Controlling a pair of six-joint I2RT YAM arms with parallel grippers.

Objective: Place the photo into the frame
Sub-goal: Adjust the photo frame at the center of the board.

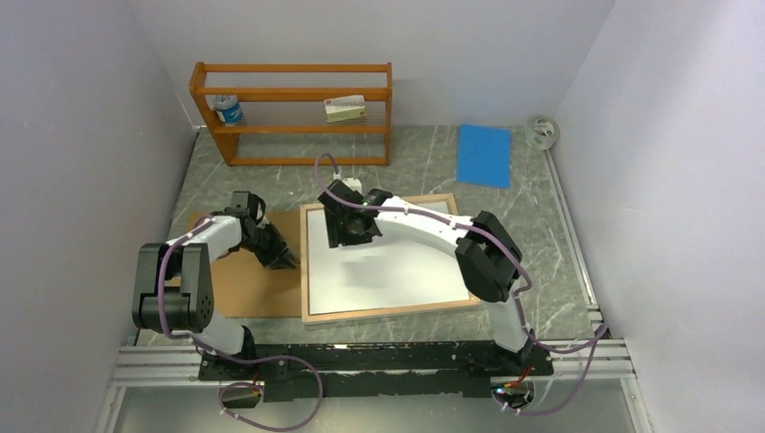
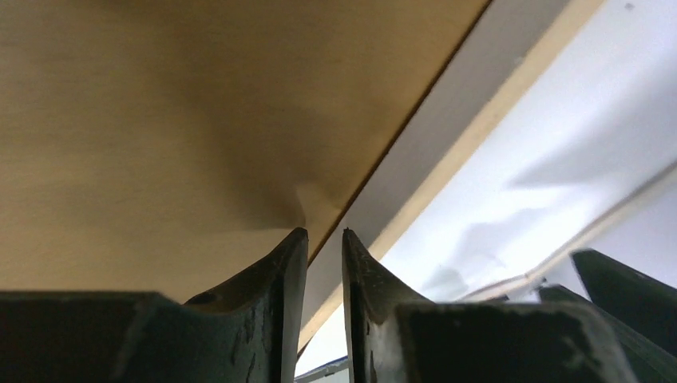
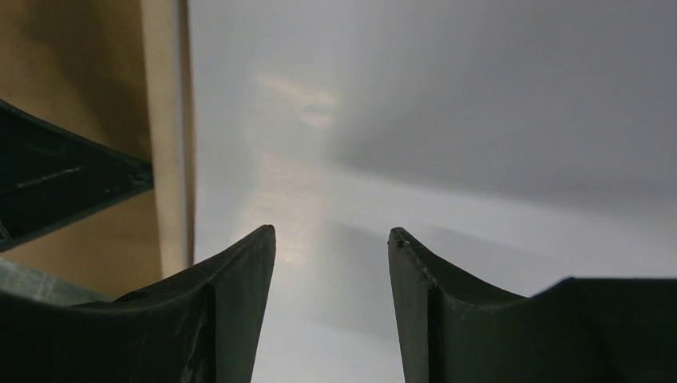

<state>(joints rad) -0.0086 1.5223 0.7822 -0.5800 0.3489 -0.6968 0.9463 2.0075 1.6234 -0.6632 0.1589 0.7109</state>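
The frame (image 1: 392, 314) lies flat, light wood reverse up. The photo (image 1: 397, 271) lies inside it with its white reverse up; the printed side is hidden. My right gripper (image 1: 347, 240) hovers low over the photo's far left part, open and empty; in the right wrist view (image 3: 331, 231) the white sheet (image 3: 439, 120) shows between the fingers, with the frame rim (image 3: 166, 120) to the left. My left gripper (image 1: 287, 262) sits at the brown backing board's (image 1: 239, 284) right edge, beside the frame. In the left wrist view (image 2: 325, 233) its fingers are nearly together, nothing between them.
An orange shelf rack (image 1: 293, 108) at the back holds a small can (image 1: 228, 110) and a box (image 1: 345, 108). A blue sheet (image 1: 484, 153) and a tape roll (image 1: 541, 133) lie at the back right. White walls close both sides.
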